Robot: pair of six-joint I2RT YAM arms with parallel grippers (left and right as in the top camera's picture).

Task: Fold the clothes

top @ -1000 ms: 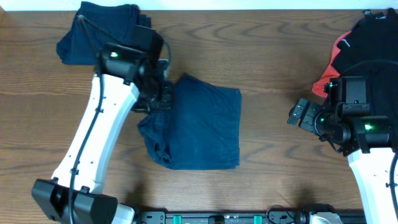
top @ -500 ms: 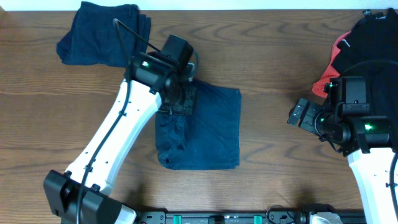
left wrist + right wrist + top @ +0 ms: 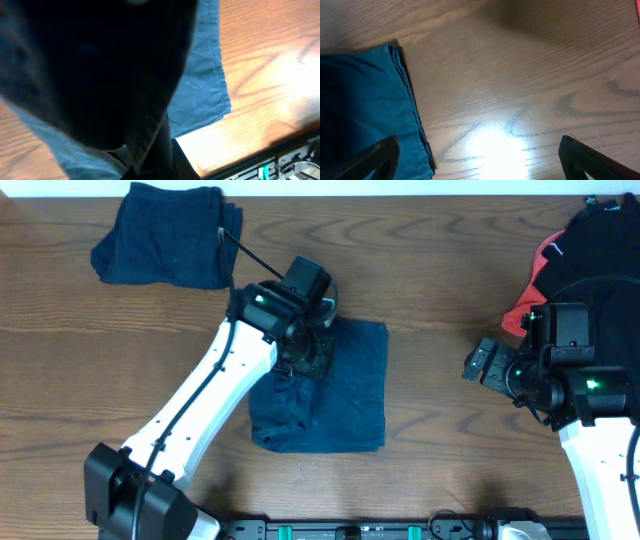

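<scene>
Navy garment (image 3: 345,400) — left fingers (image 3: 312,362) pinch its fold; right fingers (image 3: 380,155) spread.

Reaches forward with the left arm (image 3: 205,415), left gripper (image 3: 315,360) pointed down, jaws hidden. Holds the right gripper (image 3: 480,366) spread wide.

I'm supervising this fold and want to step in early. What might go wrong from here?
1. The left gripper holds the dark blue cloth garment bunched near its middle, and the lower left edge looks wrinkled, so the fold may land crooked.
2. Only that one spot is gripped, while the right gripper hangs open, apart from the cloth. The whole garment may slide across the wooden table rather than fold.
</scene>
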